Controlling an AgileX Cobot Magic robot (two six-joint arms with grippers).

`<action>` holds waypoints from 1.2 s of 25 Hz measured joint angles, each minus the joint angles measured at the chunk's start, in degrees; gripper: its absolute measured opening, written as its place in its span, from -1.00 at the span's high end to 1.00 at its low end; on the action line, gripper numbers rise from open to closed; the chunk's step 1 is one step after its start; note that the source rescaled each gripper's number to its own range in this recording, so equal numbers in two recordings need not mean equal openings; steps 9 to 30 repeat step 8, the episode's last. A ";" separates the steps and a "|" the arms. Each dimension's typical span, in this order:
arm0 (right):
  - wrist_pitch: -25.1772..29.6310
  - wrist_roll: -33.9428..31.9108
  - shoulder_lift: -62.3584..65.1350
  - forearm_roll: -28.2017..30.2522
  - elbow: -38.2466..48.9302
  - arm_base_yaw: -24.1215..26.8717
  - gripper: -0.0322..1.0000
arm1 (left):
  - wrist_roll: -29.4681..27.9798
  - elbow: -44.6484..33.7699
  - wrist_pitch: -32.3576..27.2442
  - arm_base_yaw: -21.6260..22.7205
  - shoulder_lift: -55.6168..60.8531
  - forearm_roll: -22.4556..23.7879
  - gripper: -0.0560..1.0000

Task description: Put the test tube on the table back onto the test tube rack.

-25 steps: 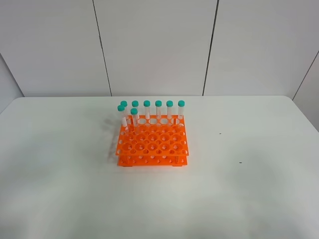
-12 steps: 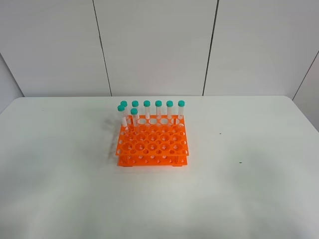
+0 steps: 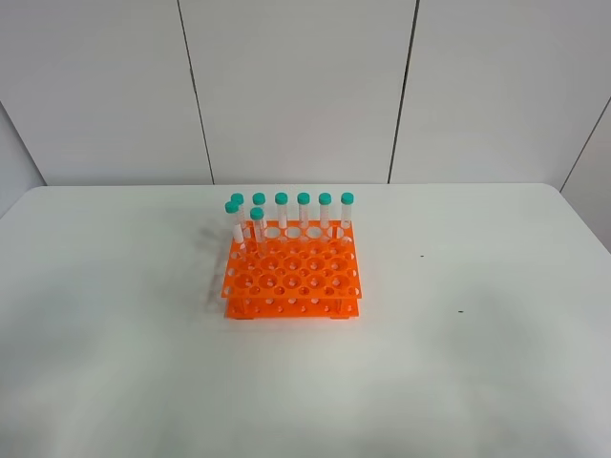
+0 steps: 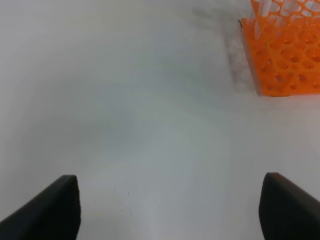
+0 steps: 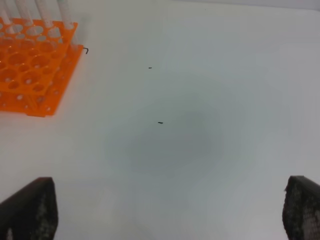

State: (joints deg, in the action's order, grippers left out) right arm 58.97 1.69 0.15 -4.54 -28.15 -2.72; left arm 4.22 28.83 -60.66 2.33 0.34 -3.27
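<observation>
Test tube rack: bright orange plastic, smooth, slight sheen. Test tubes: clear plastic, teal plastic caps. Table: white, matt, smooth. Left gripper fingers: black, matt.

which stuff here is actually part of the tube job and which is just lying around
Part of the job: test tube rack; the eight capped test tubes standing in it; table.

Just there: small dark specks on the table; grey wall panels.

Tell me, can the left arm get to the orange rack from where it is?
Probably yes. In the left wrist view the jaws stand wide open and empty, with only bare table between them and the test tube rack.
</observation>
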 joint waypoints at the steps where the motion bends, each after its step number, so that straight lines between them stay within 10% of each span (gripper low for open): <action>1: 0.00 0.00 0.00 0.00 0.00 0.00 -1.00 | 0.00 0.00 0.00 0.00 0.00 0.00 -1.00; 30: 0.00 0.00 0.00 0.00 0.00 0.00 -1.00 | 0.00 0.00 0.00 0.00 0.00 0.00 -1.00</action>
